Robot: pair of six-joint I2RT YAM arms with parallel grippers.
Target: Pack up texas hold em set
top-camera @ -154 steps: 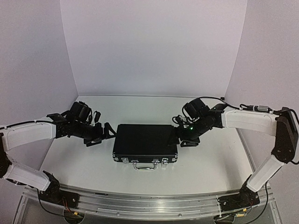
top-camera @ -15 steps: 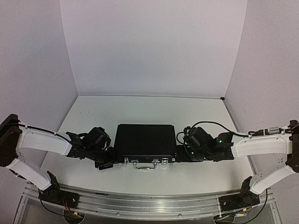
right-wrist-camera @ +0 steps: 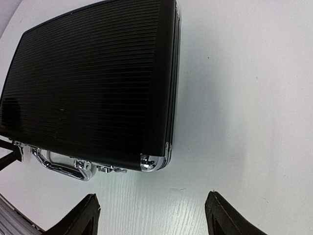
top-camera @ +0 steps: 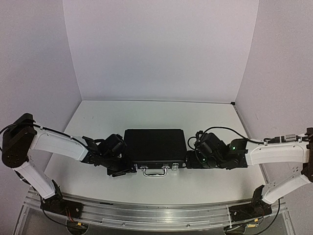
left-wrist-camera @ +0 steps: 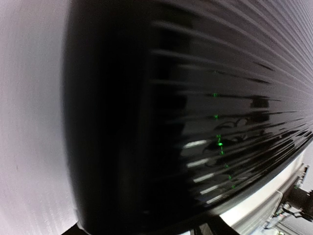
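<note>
The black briefcase [top-camera: 154, 145] lay closed, perhaps only its latches [right-wrist-camera: 108, 169] remaining; the right gripper [right-wrist-camera: 154, 215] stood apart and empty, while the left gripper [top-camera: 123, 170] was too blurred to tell.

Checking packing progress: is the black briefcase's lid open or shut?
Shut. The ribbed black briefcase lies flat, lid down against its base, silver handle on its near side.

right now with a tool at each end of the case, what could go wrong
1. The left tool sits close at the near-left corner of the case; its wrist view is blurred and all lid, so a push there could skew the case unnoticed.
2. The right tool is open, nothing between its fingers, so that end is unheld and could swing.
</note>
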